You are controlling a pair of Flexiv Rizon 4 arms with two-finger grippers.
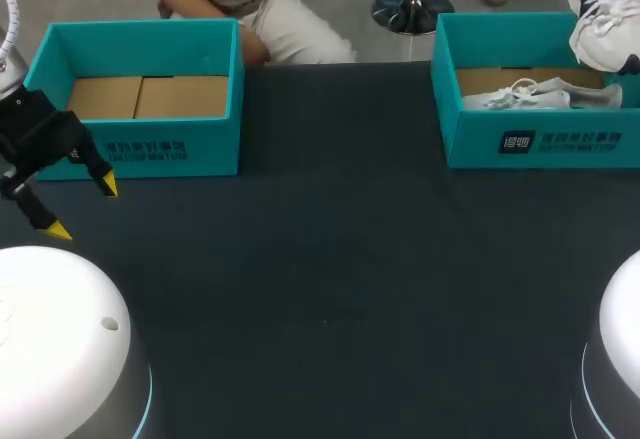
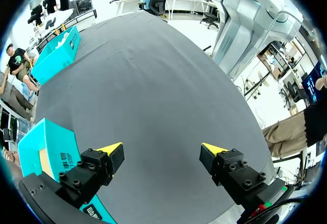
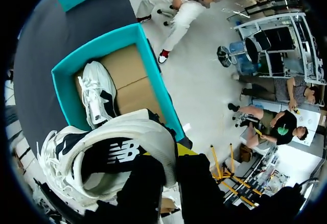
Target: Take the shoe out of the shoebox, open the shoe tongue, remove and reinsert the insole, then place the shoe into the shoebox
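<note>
Shoe (image 3: 110,152) in the right gripper (image 3: 171,169), white with dark panels, pinched by the wall of its opening, one finger inside and one outside. Hangs in the air over the far right part of the right shoebox (image 1: 560,144), clear of the dark table (image 1: 330,289), and shows at the far right corner in the head view. Beneath it, inside that teal box, a second shoe (image 1: 545,94), pale, lying on its side on the cardboard floor along the near wall. On the other side, left gripper (image 1: 83,208) with its yellow tips spread wide and nothing between them. Hovers well above the table, just beside the front left corner of the left shoebox (image 1: 150,149). Inside that box, bare cardboard floor. Both boxes along the table's far edge, well apart, with open tabletop between them.
</note>
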